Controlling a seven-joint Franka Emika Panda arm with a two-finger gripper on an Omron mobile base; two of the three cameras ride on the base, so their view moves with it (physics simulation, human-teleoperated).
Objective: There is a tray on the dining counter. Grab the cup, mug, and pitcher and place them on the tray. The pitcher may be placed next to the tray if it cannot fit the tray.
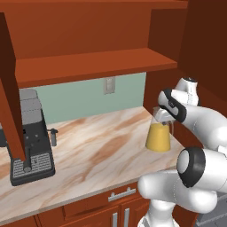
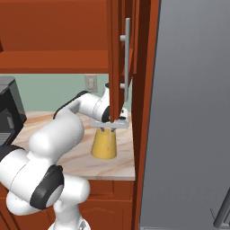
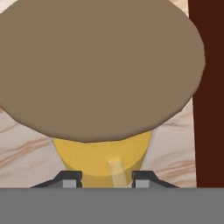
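The pitcher (image 1: 158, 137), clear glass with orange liquid, stands near the right end of a marbled counter (image 1: 97, 150) below wall cabinets. My gripper (image 1: 162, 119) comes down on it from above. From the right side, the fingers sit at the narrow neck of the pitcher (image 2: 104, 144), with the gripper (image 2: 110, 128) just under the lid. Looking along the hand, the round tan lid (image 3: 100, 65) looms large, and the open fingers stand on either side of the pitcher's handle. The tray, cup, mug and dining counter are out of view.
A dark coffee machine (image 1: 31, 142) stands at the counter's left end. A low wooden shelf (image 1: 88, 62) hangs over the counter. An open cabinet door (image 2: 119, 58) hangs right beside the hand, and a tall grey fridge (image 2: 193, 112) stands to the right.
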